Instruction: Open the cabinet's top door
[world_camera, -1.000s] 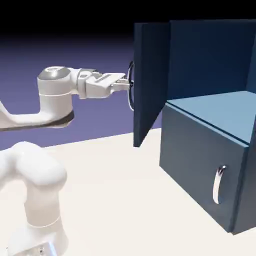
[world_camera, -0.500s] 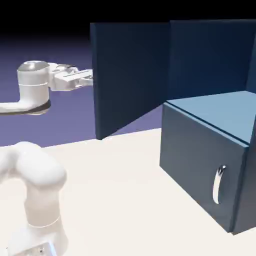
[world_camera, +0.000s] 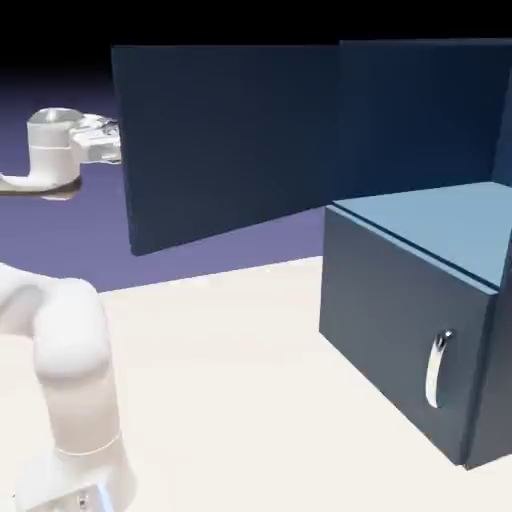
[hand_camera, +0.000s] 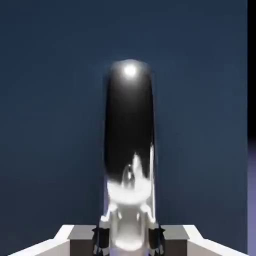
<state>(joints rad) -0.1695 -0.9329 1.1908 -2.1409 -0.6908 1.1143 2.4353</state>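
Tool (hand_camera: 128, 240) gripping door handle (hand_camera: 129, 140).

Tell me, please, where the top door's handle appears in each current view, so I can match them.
Exterior view: not in it; the open top door hides it.
Hand view: the handle runs upright from mid-picture to the bottom edge, between the claw's fingertips.
Shared landmark: the top door, dark blue in both.
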